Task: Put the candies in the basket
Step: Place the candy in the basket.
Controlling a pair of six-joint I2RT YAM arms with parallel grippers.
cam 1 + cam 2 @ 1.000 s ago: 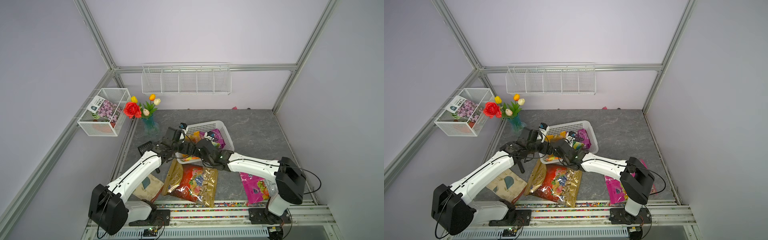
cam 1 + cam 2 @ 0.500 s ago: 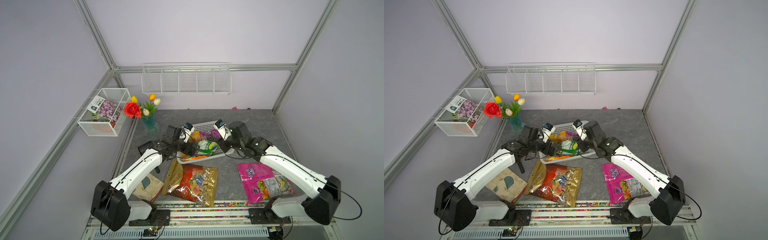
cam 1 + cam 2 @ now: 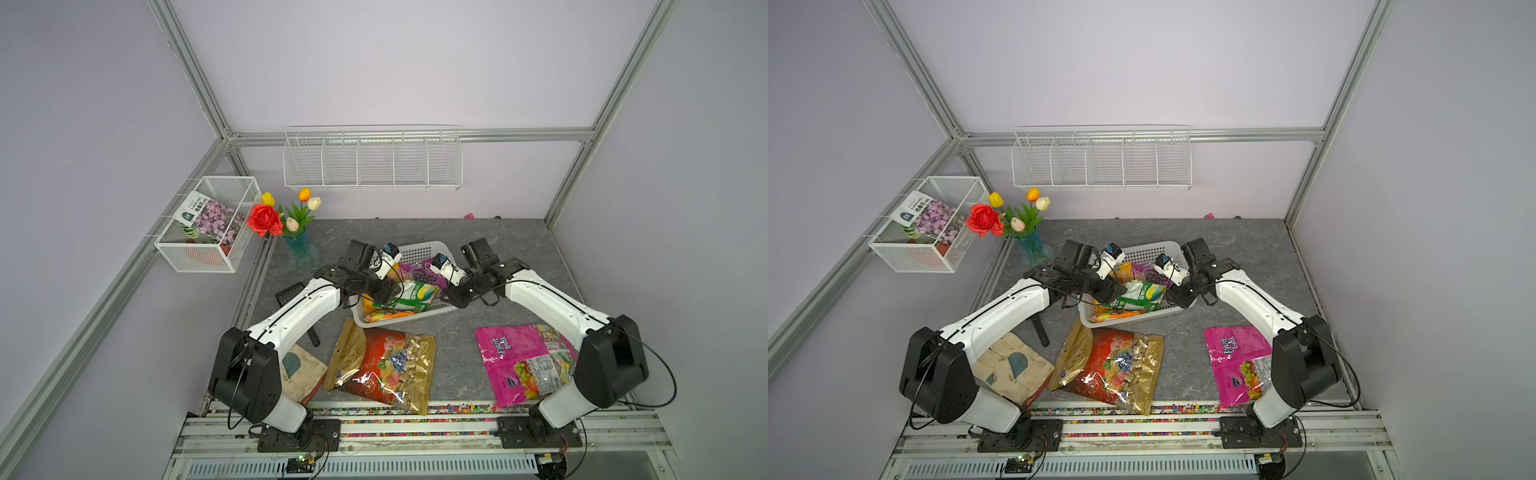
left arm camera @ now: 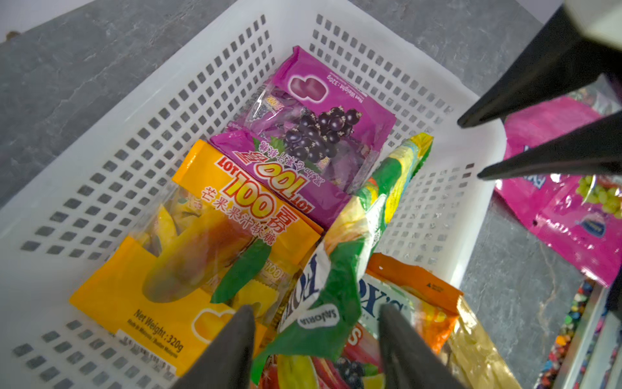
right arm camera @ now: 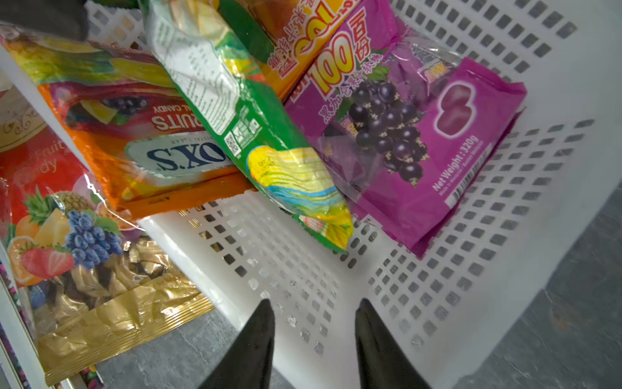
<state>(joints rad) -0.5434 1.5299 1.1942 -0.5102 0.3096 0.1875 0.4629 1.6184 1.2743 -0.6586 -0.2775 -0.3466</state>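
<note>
Green glossy "FOX'S" candy bag (image 4: 336, 269) stands on edge in the white slotted plastic basket (image 4: 168, 111), between the left gripper's (image 4: 314, 308) spread jaws.
A gap shows beside the bag, so it is not pinched; better to lay it flat and save room. The right gripper (image 5: 313, 301) hovers empty, jaws apart, over the basket wall. The large gold-and-red fruit-print bag (image 3: 382, 365) and pink "Fruit" bag (image 3: 515, 361) lie on the grey desk (image 3: 453, 353).

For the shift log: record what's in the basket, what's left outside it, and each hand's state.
in basket: purple grape bag, yellow mango bag, orange FOX'S bag, green FOX'S bag
outside: gold-and-red fruit candy bag, pink Fruit bag
left hand: straddles green FOX'S bag; grip unclear
right hand: open, empty, at basket's corner
</note>
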